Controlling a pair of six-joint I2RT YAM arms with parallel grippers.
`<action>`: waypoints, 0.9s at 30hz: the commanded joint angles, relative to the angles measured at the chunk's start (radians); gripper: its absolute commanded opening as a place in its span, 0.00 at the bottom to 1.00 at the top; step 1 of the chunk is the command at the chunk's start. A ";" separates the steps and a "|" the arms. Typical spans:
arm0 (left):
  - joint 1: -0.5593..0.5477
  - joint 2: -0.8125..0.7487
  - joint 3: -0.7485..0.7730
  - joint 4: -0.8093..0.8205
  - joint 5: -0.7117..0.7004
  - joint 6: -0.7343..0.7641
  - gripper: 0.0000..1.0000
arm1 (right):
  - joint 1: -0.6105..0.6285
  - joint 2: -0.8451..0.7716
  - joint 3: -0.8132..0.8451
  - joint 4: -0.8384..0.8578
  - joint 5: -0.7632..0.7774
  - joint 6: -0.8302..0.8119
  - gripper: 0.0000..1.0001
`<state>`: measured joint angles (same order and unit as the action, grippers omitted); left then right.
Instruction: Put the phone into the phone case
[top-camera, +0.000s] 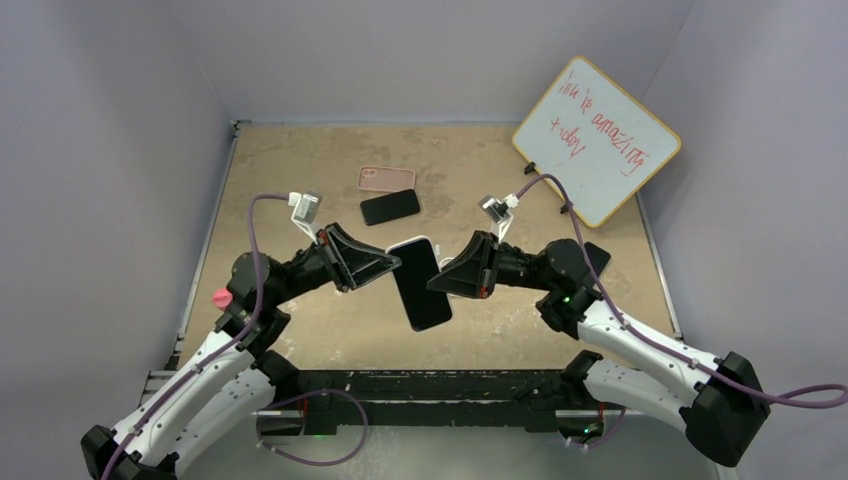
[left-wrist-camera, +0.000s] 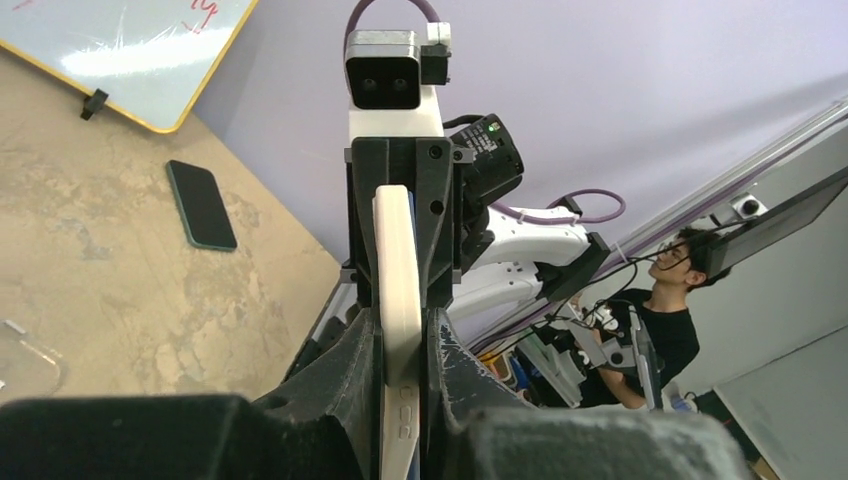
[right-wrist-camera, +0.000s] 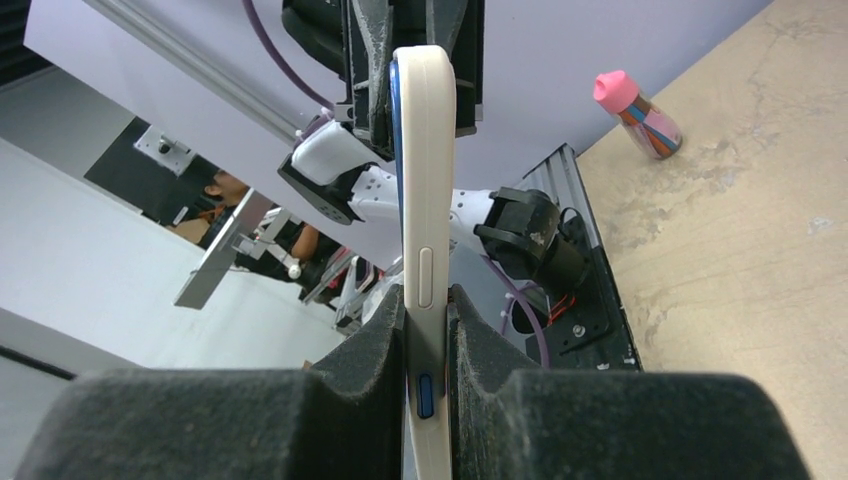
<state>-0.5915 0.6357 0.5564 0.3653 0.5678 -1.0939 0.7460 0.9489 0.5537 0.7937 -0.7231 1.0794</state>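
White-cased phone (top-camera: 420, 285) | left end effector (top-camera: 397, 263) clamping it | right end effector (top-camera: 434, 282) clamping it | whiteboard (top-camera: 597, 140) writing illegible

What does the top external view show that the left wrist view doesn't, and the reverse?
Only top external: the pink phone case and a black phone lying beside it on the table, plus a pink-capped bottle by the left arm.
Only left wrist: a person in black beyond the table, and the held phone seen edge-on, white, pinched in the left gripper.
Both: that phone gripped from the other side by the right gripper, and the whiteboard.
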 joint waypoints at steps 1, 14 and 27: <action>0.000 -0.003 0.053 -0.079 -0.014 0.084 0.27 | 0.004 -0.025 0.002 0.050 0.056 0.009 0.00; -0.001 0.028 -0.014 -0.102 0.075 0.096 0.69 | 0.005 -0.022 -0.014 0.125 0.357 0.025 0.00; -0.001 0.114 -0.085 0.023 0.145 0.050 0.05 | 0.004 0.039 -0.038 0.197 0.448 0.042 0.00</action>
<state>-0.5915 0.7311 0.4576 0.3355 0.6918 -1.0630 0.7479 0.9993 0.5045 0.8692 -0.3271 1.1164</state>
